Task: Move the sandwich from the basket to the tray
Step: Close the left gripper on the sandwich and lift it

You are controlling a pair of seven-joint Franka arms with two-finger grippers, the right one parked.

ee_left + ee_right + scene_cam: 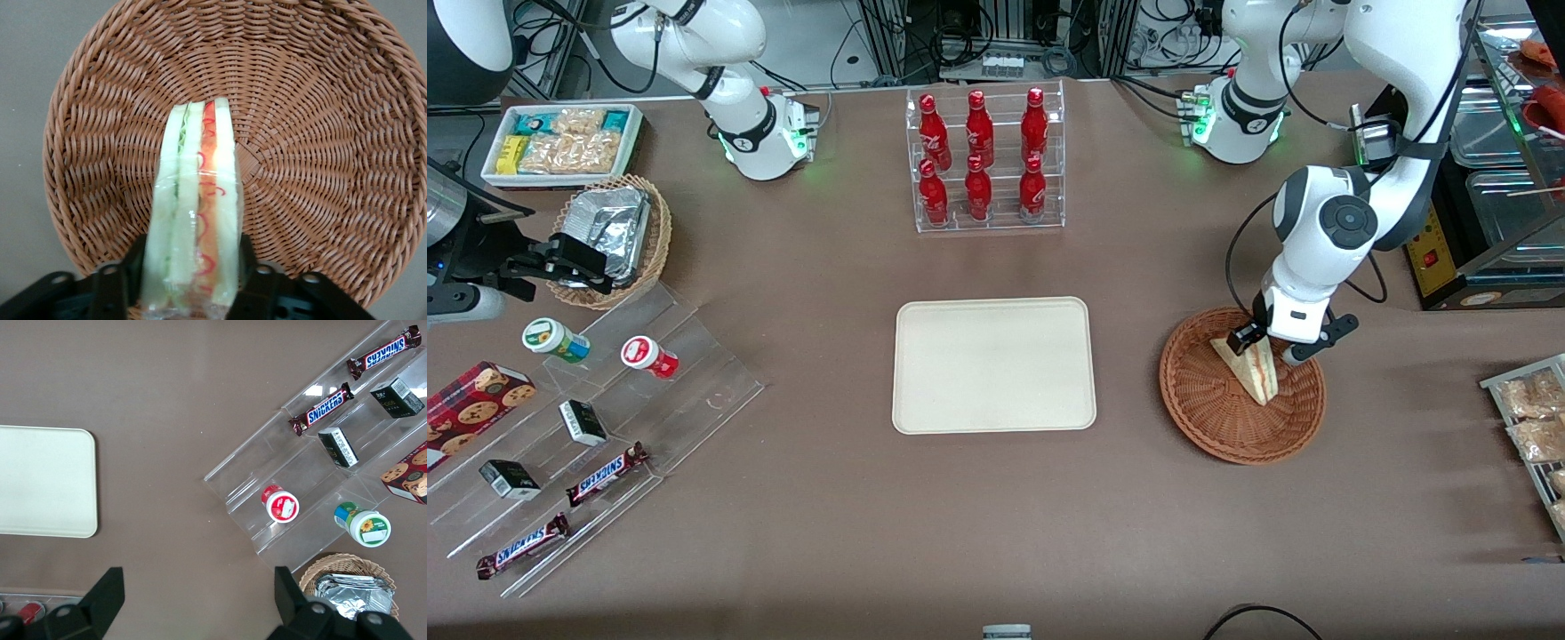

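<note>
The sandwich (pixel 1256 372) (pixel 197 200), a clear-wrapped wedge of white bread with red and green filling, stands on edge in the round reddish-brown wicker basket (pixel 1214 418) (pixel 320 133). My left gripper (pixel 1267 348) (pixel 193 267) is down in the basket, closing on the sandwich. Its black fingers (pixel 135 263) are on either side of the bread, not yet gripping it. The cream tray (pixel 994 364) (pixel 47 480) lies flat with nothing on it, beside the basket toward the parked arm's end of the table.
A clear rack of red bottles (pixel 985 160) stands farther from the front camera than the tray. A stepped acrylic shelf of snacks (pixel 578 418), a foil-lined basket (pixel 614 236) and a white bin (pixel 560 142) sit toward the parked arm's end. A wire rack of packets (pixel 1534 418) sits toward the working arm's end.
</note>
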